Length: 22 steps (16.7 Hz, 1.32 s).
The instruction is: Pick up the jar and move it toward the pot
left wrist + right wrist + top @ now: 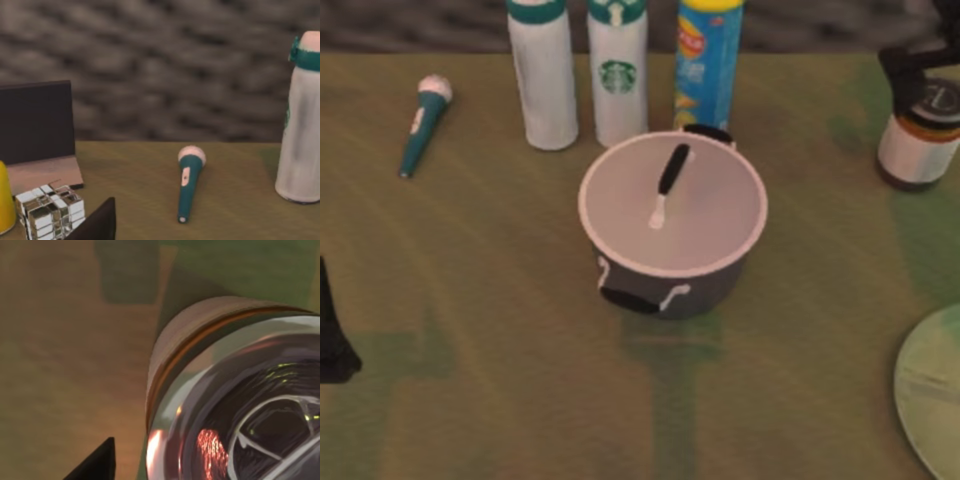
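Top view: jar (pixel 920 140) stands upright, lid up, under the right hand (pixel 923 70); grip state unclear.

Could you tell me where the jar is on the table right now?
In the top view the jar is at the table's far right edge, right of the pot and chips can, with the right end effector at its lid.
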Each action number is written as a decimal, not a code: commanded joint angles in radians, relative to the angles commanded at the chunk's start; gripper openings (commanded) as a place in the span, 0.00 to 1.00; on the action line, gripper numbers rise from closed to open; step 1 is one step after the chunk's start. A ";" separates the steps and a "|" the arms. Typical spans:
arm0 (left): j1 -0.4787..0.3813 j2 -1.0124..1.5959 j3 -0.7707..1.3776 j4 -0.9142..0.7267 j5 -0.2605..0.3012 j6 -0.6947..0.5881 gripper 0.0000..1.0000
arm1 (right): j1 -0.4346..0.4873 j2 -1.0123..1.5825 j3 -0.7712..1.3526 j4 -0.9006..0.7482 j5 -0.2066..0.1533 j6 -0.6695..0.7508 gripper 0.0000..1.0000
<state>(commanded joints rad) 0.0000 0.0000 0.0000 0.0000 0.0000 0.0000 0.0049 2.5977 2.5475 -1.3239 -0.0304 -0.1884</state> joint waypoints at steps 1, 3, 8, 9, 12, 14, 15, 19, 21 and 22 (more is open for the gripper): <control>0.000 0.000 0.000 0.000 0.000 0.000 1.00 | -0.006 0.001 -0.003 0.002 0.000 0.001 1.00; 0.000 0.000 0.000 0.000 0.000 0.000 1.00 | -0.003 0.004 -0.014 0.018 0.000 -0.001 1.00; 0.000 0.000 0.000 0.000 0.000 0.000 1.00 | 0.003 0.034 -0.101 0.136 0.001 0.003 1.00; 0.000 0.000 0.000 0.000 0.000 0.000 1.00 | 0.004 0.039 -0.112 0.152 0.001 0.004 1.00; 0.000 0.000 0.000 0.000 0.000 0.000 1.00 | 0.004 0.041 -0.117 0.158 0.001 0.004 1.00; 0.000 0.000 0.000 0.000 0.000 0.000 1.00 | 0.004 0.041 -0.117 0.158 0.001 0.004 0.92; 0.000 0.000 0.000 0.000 0.000 0.000 1.00 | 0.004 0.041 -0.117 0.158 0.001 0.004 0.85; 0.000 0.000 0.000 0.000 0.000 0.000 1.00 | 0.004 0.041 -0.117 0.158 0.001 0.004 0.55; 0.000 0.000 0.000 0.000 0.000 0.000 1.00 | 0.004 0.041 -0.117 0.158 0.001 0.004 0.40; 0.000 0.000 0.000 0.000 0.000 0.000 1.00 | 0.004 0.041 -0.117 0.158 0.001 0.004 0.32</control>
<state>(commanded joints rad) 0.0000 0.0000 0.0000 0.0000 0.0000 0.0000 0.0091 2.6383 2.4302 -1.1658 -0.0289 -0.1841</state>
